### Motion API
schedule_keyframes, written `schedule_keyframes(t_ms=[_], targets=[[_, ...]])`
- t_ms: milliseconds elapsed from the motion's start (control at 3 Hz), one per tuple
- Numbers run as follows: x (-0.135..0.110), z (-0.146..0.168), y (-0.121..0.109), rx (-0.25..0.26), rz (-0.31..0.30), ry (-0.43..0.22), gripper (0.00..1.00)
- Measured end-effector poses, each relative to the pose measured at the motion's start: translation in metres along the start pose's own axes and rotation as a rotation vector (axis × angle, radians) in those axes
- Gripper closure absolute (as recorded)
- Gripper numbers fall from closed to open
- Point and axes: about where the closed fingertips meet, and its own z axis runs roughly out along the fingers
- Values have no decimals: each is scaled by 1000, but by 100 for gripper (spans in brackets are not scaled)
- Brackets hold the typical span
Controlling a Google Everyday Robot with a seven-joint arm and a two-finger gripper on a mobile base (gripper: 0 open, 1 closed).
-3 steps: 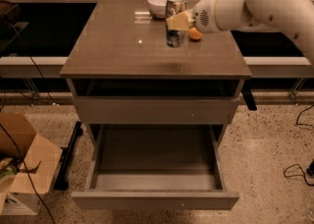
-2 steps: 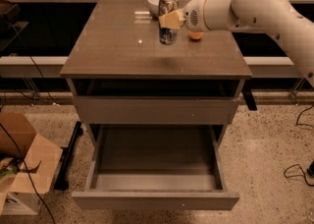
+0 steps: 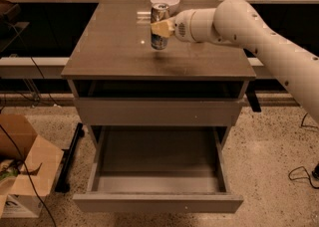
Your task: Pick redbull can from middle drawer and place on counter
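Observation:
The redbull can (image 3: 159,16) is upright and silver-blue, with its shiny top showing. It is over the back middle of the counter (image 3: 114,47). My gripper (image 3: 161,28) comes in from the right and is opening at the can's middle with its yellowish fingers (image 3: 158,28). The can's base is at or just above the counter surface; I cannot tell if it touches. The middle drawer (image 3: 158,202) is pulled out below, and its tray looks empty.
A white bowl (image 3: 168,0) stands on the counter's back edge, just behind the can. My white arm (image 3: 259,32) stretches over the right side of the counter. An open cardboard box (image 3: 22,171) and cables lie on the floor at left.
My gripper has carried the can leftwards over the counter, from the right of the bowl to in front of it. The orange fruit seen earlier is now hidden.

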Motion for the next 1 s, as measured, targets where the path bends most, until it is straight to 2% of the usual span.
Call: schedule_keyframes(t_ms=[667, 1000], targets=[[25, 16, -2, 21, 20, -4, 5], [26, 17, -1, 20, 21, -3, 0]])
